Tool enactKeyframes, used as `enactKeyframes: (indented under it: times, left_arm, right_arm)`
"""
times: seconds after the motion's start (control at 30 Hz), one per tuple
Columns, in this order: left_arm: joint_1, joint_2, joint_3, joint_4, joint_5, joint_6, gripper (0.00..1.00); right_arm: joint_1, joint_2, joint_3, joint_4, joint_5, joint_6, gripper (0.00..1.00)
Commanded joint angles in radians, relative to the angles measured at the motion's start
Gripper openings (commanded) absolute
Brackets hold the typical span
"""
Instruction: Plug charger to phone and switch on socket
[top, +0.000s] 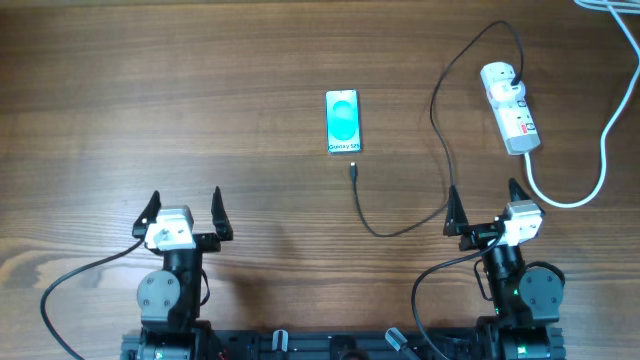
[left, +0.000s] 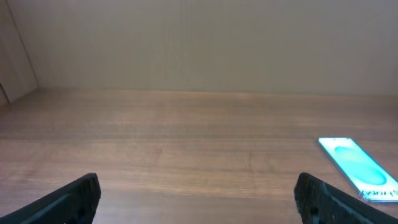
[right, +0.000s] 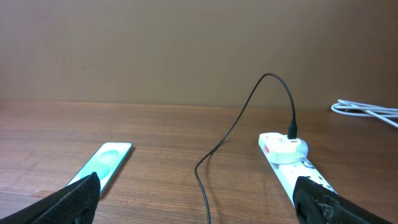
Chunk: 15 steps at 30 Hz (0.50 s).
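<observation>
Lying just off the near end of the cyan-screened rectangular phone (top: 343, 122), the thin black charger cable's tip (top: 354, 171) should be pinched close behind its end; left fingers (top: 218, 205) and right fingers (top: 453, 208) stand apart, empty.

Overhead looks straight down; low forward-facing wrist views share the phone (left: 357, 167).

Even soft light, weak shadows on wood; phone (top: 342, 120) screen glows, slightly washed out; wrist views softer.
</observation>
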<state>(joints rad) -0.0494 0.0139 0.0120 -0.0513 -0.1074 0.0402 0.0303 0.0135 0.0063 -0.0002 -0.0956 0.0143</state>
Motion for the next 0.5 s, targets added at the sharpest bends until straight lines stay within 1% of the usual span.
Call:
enactKeyframes:
  times: [0.0, 0.03, 0.07, 0.1, 0.13, 0.17, 0.2, 0.27, 0.3, 0.33, 0.37, 0.4, 0.43, 0.47]
  left_arm:
    - [0.008, -0.011, -0.006, 0.129, 0.179, -0.001, 1.0]
    - [0.008, -0.011, -0.006, 0.195, 0.242, -0.003, 1.0]
    - [0.008, -0.011, -0.006, 0.31, 0.308, -0.005, 1.0]
    - [0.008, -0.009, 0.004, 0.403, 0.311, -0.052, 1.0]
    - [0.008, 0.002, 0.027, 0.447, 0.308, -0.059, 1.0]
    - [0.009, 0.036, 0.095, 0.453, 0.291, -0.059, 1.0]
    - [0.009, 0.141, 0.232, 0.405, 0.291, -0.06, 1.0]
    - [0.008, 0.296, 0.412, 0.241, 0.31, -0.061, 1.0]
    - [0.008, 0.458, 0.583, 0.041, 0.33, -0.064, 1.0]
    - [0.008, 0.602, 0.727, -0.1, 0.389, -0.058, 1.0]
    - [0.008, 0.748, 0.856, -0.198, 0.494, -0.047, 1.0]
    - [0.008, 0.924, 0.997, -0.298, 0.655, -0.052, 1.0]
    - [0.008, 1.029, 1.064, -0.338, 0.722, -0.052, 1.0]
    - [0.007, 1.121, 1.109, -0.301, 0.78, -0.053, 1.0]
  right_arm:
    - [0.005, -0.002, -0.001, 0.002, 0.016, 0.012, 1.0]
    - [0.005, -0.002, -0.001, 0.002, 0.016, 0.013, 1.0]
    - [0.005, -0.002, -0.001, 0.002, 0.016, 0.013, 1.0]
    - [0.005, -0.002, -0.001, 0.002, 0.016, 0.012, 1.0]
    - [0.005, -0.002, -0.001, 0.002, 0.016, 0.013, 1.0]
    - [0.005, -0.002, -0.001, 0.002, 0.016, 0.012, 1.0]
    - [0.005, -0.002, -0.001, 0.002, 0.016, 0.013, 1.0]
    - [0.005, -0.002, -0.001, 0.002, 0.016, 0.012, 1.0]
    - [0.005, -0.002, -0.001, 0.002, 0.016, 0.013, 1.0]
    - [0.005, -0.002, -0.001, 0.002, 0.016, 0.013, 0.99]
    - [0.005, -0.002, -0.001, 0.002, 0.016, 0.013, 0.99]
    - [0.005, -0.002, -0.001, 0.002, 0.016, 0.013, 1.0]
    - [0.005, -0.002, -0.001, 0.002, 0.016, 0.012, 1.0]
    - [0.005, -0.002, -0.001, 0.002, 0.016, 0.013, 1.0]
